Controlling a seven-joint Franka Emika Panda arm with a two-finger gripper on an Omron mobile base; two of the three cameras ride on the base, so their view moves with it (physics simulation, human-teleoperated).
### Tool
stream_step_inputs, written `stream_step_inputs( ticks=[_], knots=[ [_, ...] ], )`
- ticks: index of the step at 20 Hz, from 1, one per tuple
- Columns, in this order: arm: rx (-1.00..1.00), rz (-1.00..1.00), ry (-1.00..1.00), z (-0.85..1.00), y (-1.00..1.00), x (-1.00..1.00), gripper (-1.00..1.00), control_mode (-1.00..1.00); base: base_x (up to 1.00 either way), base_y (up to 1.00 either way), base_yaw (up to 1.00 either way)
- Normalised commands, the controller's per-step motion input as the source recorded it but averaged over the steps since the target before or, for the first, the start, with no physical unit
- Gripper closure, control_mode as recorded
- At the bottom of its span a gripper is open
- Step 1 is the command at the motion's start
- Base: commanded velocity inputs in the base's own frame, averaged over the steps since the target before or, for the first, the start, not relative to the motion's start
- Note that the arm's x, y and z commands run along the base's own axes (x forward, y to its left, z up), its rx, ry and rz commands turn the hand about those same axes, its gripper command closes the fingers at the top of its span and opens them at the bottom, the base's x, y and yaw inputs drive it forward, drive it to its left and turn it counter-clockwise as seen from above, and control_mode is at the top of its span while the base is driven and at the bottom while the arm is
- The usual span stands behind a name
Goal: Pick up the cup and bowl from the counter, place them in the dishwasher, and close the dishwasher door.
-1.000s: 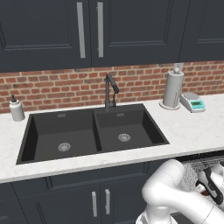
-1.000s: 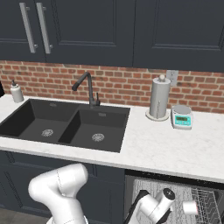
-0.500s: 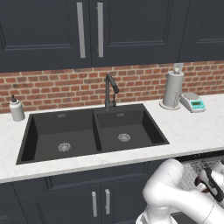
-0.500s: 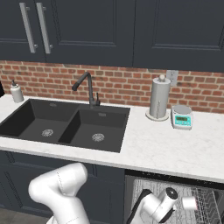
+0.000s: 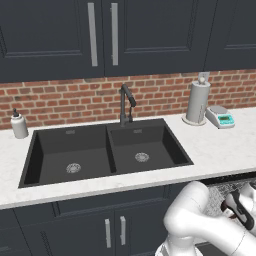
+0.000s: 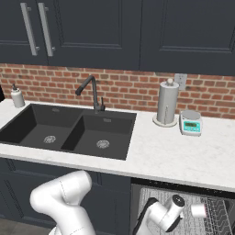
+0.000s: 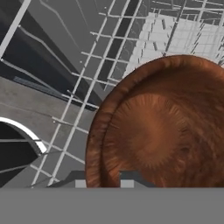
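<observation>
Down low, the white arm folds under the front edge of the counter (image 6: 156,156) and reaches into the open dishwasher (image 6: 215,219), its wrist lying over the grey wire rack (image 7: 87,87). In the hand view the bowl (image 7: 162,127) sits right in front of the gripper (image 7: 105,183), a reddish-brown round shape with a mottled inside and a raised rim, tilted toward the camera and resting against the rack wires. The two fingertips stand a little apart at the bowl's lower rim; whether they still pinch that rim cannot be told from here. A white curved edge shows low at the left of the hand view, perhaps the robot's base, though too little of it is visible to be sure. In the right base view the cup (image 6: 198,210) lies on the rack just beside the wrist, toward the rack's right side. Rack wires run close on the left and upper sides of the bowl in the hand view, and the counter's front edge hangs just above the arm.
</observation>
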Motion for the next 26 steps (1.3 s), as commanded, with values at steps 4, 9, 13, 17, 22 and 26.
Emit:
stream_step_inputs(
  ticks=[4,9,13,17,22,26],
  knots=[
    [0.00,0.00,0.00,0.00,0.00,0.00,-1.00,-1.00,0.00,0.00,0.00],
    [0.00,0.00,0.00,0.00,0.00,0.00,-1.00,-1.00,0.00,0.00,0.00],
    [0.00,0.00,0.00,0.00,0.00,0.00,-1.00,-1.00,0.00,0.00,0.00],
    [0.00,0.00,-0.01,0.03,0.00,0.00,-1.00,-1.00,0.00,0.00,0.00],
    [0.00,0.00,0.00,0.32,0.00,0.00,-1.00,-1.00,0.00,0.00,0.00],
    [0.00,0.00,0.00,0.63,0.00,0.00,-1.00,-1.00,0.00,0.00,0.00]
  ],
)
